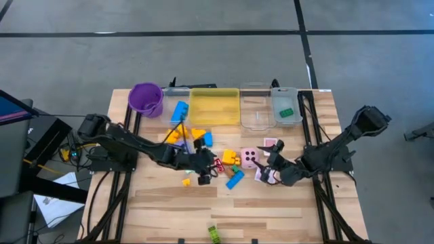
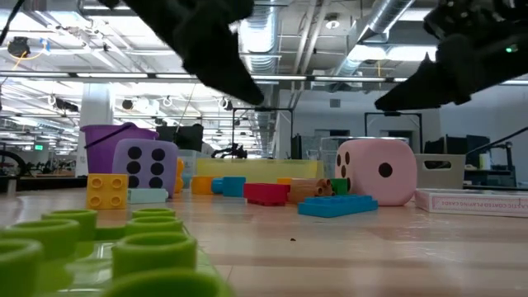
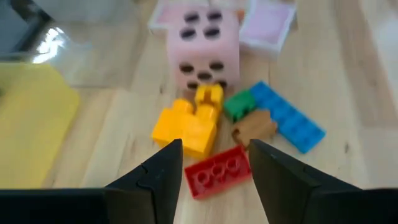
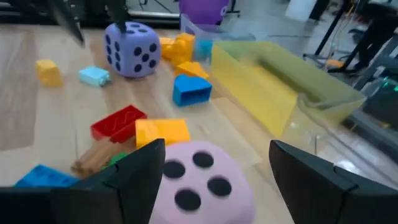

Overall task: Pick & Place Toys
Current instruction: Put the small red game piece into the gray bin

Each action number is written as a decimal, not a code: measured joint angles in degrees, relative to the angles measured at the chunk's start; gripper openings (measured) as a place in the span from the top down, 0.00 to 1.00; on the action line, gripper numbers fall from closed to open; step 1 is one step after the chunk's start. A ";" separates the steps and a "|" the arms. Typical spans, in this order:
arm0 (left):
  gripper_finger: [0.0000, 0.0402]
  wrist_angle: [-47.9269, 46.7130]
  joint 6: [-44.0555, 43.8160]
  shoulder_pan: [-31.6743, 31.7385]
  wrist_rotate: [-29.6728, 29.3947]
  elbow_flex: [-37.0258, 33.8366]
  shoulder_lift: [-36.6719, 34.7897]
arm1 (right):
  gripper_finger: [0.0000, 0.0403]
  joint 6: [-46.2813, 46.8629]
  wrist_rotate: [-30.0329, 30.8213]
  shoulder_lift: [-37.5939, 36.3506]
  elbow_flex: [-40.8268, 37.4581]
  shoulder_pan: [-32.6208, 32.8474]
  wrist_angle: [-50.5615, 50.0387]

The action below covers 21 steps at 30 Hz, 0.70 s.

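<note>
The toys lie in a loose heap mid-table. They include a pink die (image 1: 249, 158), a yellow block (image 1: 230, 157), a red block (image 1: 218, 166), a blue block (image 1: 234, 179) and pink cards (image 1: 273, 144). My left gripper (image 1: 207, 173) is open just left of the heap. Its fingertips (image 3: 214, 149) hang above the red block (image 3: 217, 174) without touching it. My right gripper (image 1: 271, 166) is open at the heap's right. The pink die (image 4: 199, 177) sits below its fingertips. A purple die (image 4: 130, 46) rests on the table farther left.
A purple cup (image 1: 146, 98), a yellow tray (image 1: 214, 105) and three clear trays (image 1: 256, 108) line the far edge; one clear tray holds a green block (image 1: 286, 112). More blocks lie near the yellow tray (image 1: 180, 112). A green block (image 1: 213, 234) lies at the near edge.
</note>
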 joint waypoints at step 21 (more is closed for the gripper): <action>0.37 -4.22 30.08 8.61 16.21 0.00 2.71 | 0.30 -20.84 -15.35 0.32 0.07 -11.25 17.38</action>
